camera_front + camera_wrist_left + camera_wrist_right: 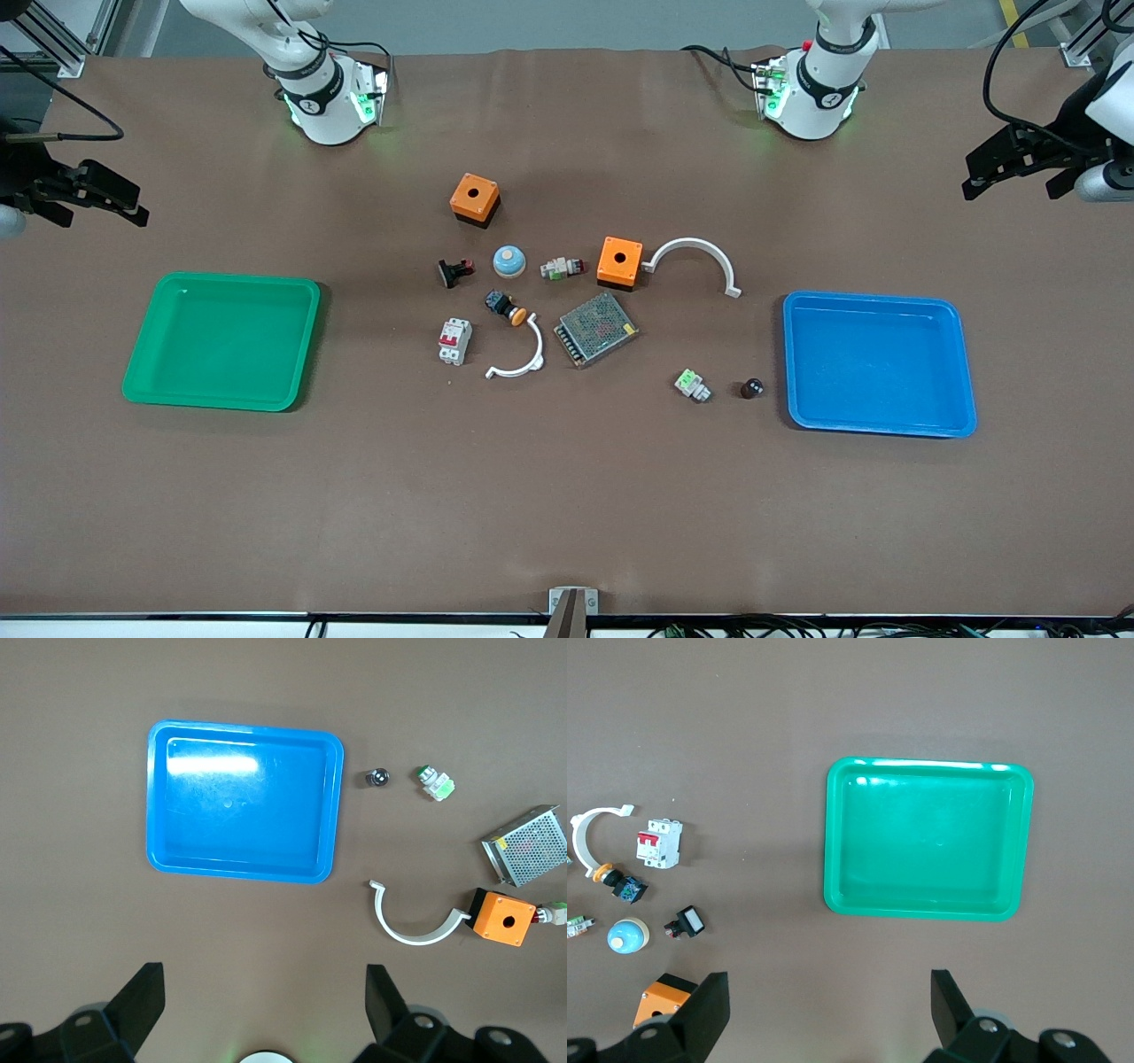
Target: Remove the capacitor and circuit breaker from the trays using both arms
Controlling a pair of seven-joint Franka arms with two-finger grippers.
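Front view shows me both trays empty, capacitor (pixel 751 388) on the table beside the blue tray (pixel 966 416), circuit breaker (pixel 454 341) near mid-table; left gripper (pixel 1019 173) and right gripper (pixel 84 197) hang wide open, holding nothing; I risk regrasping finished parts.

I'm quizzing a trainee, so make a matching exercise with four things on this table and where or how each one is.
Things:
1. capacitor
2. circuit breaker
3. green tray
4. left gripper

Places or states:
A. empty, at the right arm's end of the table
B. on the table beside the blue tray
C. open, up above the table's edge
D. on the table beside a white curved bracket

Pairs: 1-B, 2-D, 3-A, 4-C
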